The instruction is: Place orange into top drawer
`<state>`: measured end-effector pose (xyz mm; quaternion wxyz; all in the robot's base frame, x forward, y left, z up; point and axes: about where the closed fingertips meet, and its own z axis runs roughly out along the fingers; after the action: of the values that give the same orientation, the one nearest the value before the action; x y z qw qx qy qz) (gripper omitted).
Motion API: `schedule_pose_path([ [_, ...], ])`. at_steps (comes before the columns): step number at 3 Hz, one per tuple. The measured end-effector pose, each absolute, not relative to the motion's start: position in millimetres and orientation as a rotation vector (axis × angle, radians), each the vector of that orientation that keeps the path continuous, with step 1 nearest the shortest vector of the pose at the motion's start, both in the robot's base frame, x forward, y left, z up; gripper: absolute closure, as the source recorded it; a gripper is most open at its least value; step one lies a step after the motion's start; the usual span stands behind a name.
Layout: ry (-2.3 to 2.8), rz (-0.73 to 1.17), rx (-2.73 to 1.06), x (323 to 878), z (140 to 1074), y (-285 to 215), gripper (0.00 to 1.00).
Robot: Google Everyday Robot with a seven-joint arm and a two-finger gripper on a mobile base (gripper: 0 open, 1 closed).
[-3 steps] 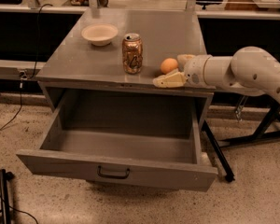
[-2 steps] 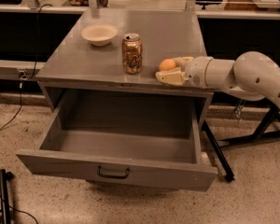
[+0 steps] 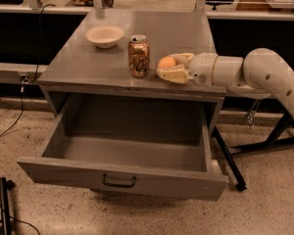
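Since the frame one second ago, the tool (image 3: 166,66) is sitting further left, with its pale fingers (image 3: 172,75) now flanking the fruit instead of lying beside it. The orange (image 3: 166,62) is held just above the worktop (image 3: 78,65) near its front right edge, and the tool is clasping it, one finger lying behind it and one in front. The white arm (image 3: 255,75) is reaching in level from the right, just above the surface.

The gold-brown soda can (image 3: 138,56) is standing upright just left of the orange, near it but apart. A pale bowl (image 3: 104,35) is sitting further back and left, well apart from the tool.

Below the worktop, the top drawer (image 3: 122,180) is standing pulled fully out, its grey interior showing bare and its dark curved handle (image 3: 119,182) facing the camera at the centre of the front panel.
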<state>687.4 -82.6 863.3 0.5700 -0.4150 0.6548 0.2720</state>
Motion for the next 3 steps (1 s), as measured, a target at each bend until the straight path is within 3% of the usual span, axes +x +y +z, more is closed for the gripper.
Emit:
schedule_pose_path([
  [1,1.499,0.679,-1.099,652.4,884.6,-58.9,1.00],
  [3,1.637,0.663,-1.240,583.6,848.6,-34.3,1.00],
])
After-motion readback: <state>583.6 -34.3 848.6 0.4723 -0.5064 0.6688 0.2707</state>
